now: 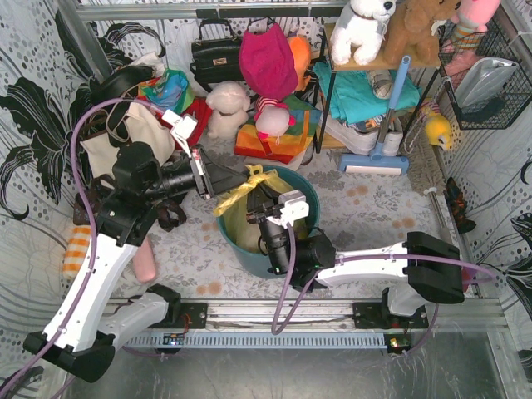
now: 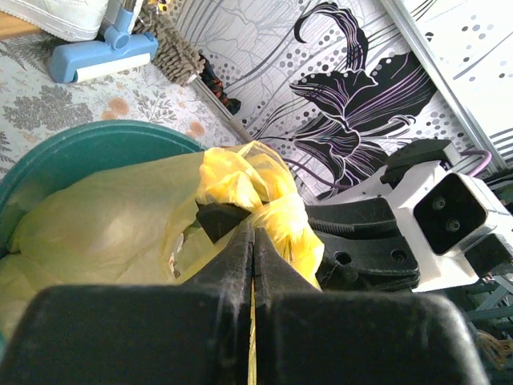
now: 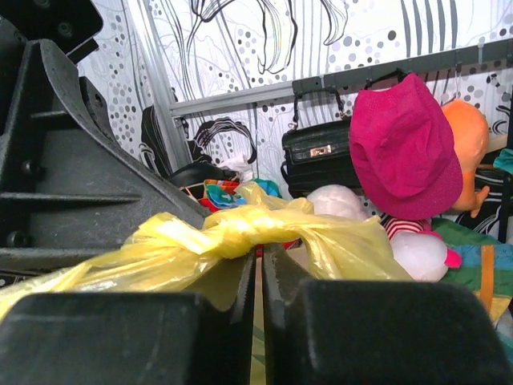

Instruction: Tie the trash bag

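Trash bag — pinched in left fingers, right fingers.

Left gripper clamped tight on a bunched yellow twist of the trash bag. Bag sits in the teal bin. Right gripper is right against the same bunch.

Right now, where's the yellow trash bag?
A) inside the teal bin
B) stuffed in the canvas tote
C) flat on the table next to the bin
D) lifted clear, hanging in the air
A: in the top view the trash bag sits down in the teal bin, with the bin's rim ringing it. Only the bag's gathered top rises above the rim.
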`<state>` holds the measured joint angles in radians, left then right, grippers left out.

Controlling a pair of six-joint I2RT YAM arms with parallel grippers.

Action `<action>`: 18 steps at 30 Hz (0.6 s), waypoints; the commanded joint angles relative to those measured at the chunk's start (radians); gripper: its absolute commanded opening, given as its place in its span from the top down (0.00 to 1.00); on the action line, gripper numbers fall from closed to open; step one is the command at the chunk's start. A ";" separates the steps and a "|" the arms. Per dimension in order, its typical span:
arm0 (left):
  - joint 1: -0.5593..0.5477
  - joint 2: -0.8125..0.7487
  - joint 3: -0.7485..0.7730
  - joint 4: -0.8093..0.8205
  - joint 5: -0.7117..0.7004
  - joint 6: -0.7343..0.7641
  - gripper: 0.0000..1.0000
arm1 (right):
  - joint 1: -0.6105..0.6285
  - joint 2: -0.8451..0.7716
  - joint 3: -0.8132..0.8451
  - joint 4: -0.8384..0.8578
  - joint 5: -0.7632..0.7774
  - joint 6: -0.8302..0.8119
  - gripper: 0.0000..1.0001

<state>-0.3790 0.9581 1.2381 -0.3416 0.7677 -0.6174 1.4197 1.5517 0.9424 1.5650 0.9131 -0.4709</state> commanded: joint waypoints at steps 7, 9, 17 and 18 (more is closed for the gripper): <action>-0.002 -0.041 -0.063 0.028 0.018 -0.023 0.98 | 0.004 0.027 0.073 0.125 -0.081 -0.115 0.95; -0.003 -0.037 -0.058 0.021 0.015 -0.017 0.98 | 0.004 0.024 0.072 0.125 -0.087 -0.120 0.95; -0.002 0.015 0.120 -0.124 -0.097 0.085 0.76 | 0.004 0.011 0.061 0.127 -0.088 -0.127 0.95; -0.003 0.025 0.151 -0.142 -0.131 0.088 0.75 | 0.004 0.010 0.061 0.128 -0.086 -0.130 0.95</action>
<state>-0.3790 0.9630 1.2694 -0.4252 0.7391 -0.5930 1.4189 1.5719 0.9798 1.5818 0.8566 -0.5884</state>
